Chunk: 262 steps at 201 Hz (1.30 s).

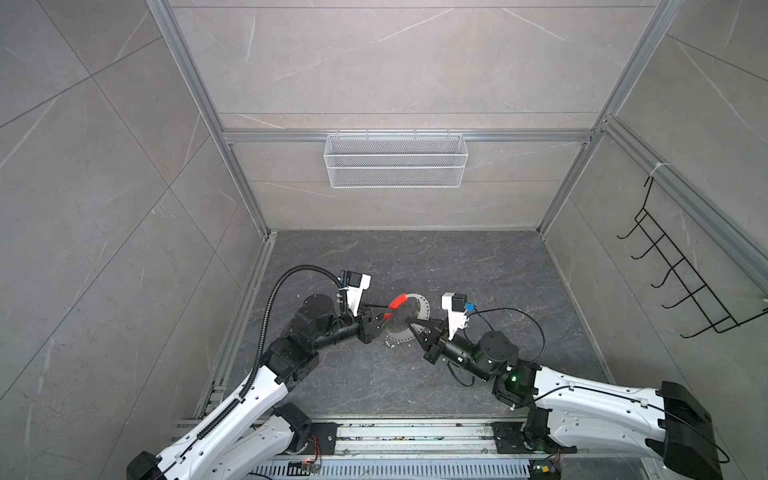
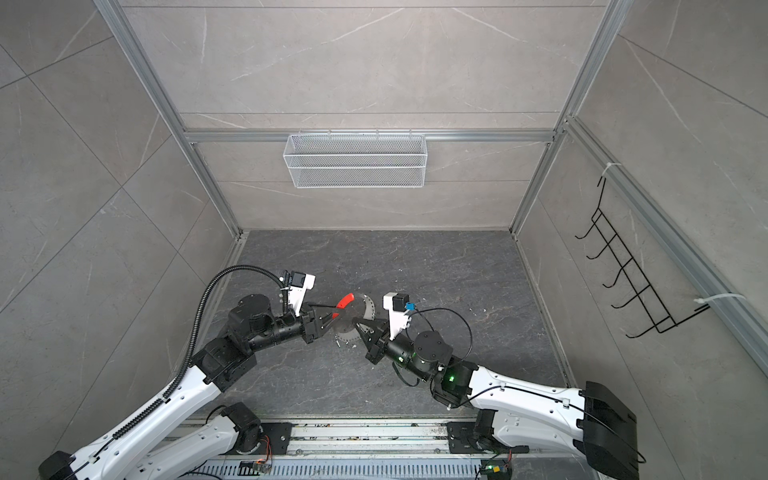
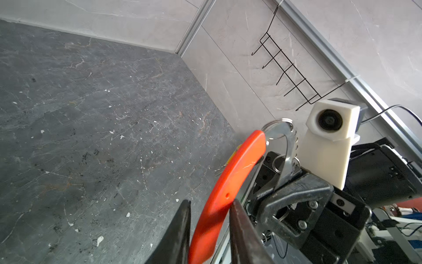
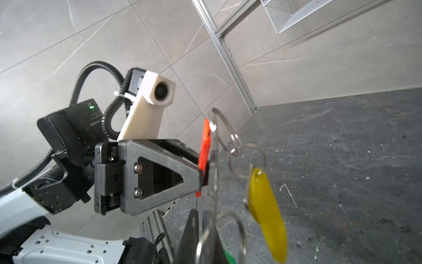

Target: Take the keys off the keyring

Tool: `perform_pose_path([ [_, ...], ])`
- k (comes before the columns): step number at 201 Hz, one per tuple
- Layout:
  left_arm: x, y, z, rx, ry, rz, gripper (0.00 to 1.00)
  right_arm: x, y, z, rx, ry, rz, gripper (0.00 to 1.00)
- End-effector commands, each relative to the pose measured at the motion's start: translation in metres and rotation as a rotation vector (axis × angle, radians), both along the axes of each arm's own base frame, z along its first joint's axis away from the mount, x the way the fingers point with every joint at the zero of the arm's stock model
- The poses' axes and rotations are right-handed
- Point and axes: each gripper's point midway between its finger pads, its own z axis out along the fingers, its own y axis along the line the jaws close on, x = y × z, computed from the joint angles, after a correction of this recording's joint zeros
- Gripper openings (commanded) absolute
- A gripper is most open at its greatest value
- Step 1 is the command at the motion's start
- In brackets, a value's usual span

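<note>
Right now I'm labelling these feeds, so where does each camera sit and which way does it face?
Both top views: overhead near the robot's base, facing down toward the back wall; both arms show, left tool and right tool at the keyring.
Left wrist: on left arm, looking past own fingertips at red sleeve, right tool.
Right wrist: on right arm, looking past own fingertips at left tool, yellow key.
Shared: both wrist views show the red sleeve.
</note>
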Motion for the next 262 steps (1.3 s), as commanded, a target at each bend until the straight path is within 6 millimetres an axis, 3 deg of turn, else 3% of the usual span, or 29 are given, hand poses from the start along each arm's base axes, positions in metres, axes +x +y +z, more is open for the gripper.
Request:
perform_pose_path([
  [1, -0.009, -0.007, 0.036, -0.074, -0.057, -0.062, 0.21, -0.002, 0.005, -0.001, 0.014, 0.008, 0.02, 0.0],
  [57, -0.011, -0.006, 0.044, -0.065, -0.059, -0.064, 0.0, -0.007, 0.007, -0.009, -0.019, 0.024, 0.05, 0.02],
  [89, -0.014, -0.003, 0.048, -0.049, -0.061, -0.066, 0.0, -0.011, 0.002, -0.018, -0.052, 0.031, 0.053, 0.07],
  [99, -0.015, -0.002, 0.049, -0.036, -0.06, -0.063, 0.0, -0.012, 0.0, -0.02, -0.064, 0.032, 0.058, 0.12],
  [122, -0.02, 0.005, 0.049, 0.043, -0.047, -0.062, 0.0, -0.019, -0.007, -0.025, -0.099, 0.023, 0.076, 0.39],
  [135, -0.023, 0.01, 0.048, 0.102, -0.034, -0.063, 0.0, -0.023, -0.012, -0.028, -0.125, 0.012, 0.079, 0.45],
  [201, -0.043, 0.031, 0.04, 0.369, 0.01, -0.141, 0.0, -0.049, -0.028, -0.034, -0.257, -0.073, 0.177, 0.47],
  [232, -0.048, 0.036, 0.039, 0.458, 0.017, -0.185, 0.0, -0.046, -0.043, -0.027, -0.335, -0.141, 0.13, 0.48],
  [262, -0.05, 0.043, 0.042, 0.565, 0.045, -0.186, 0.0, -0.035, -0.072, -0.02, -0.368, -0.187, -0.005, 0.48],
])
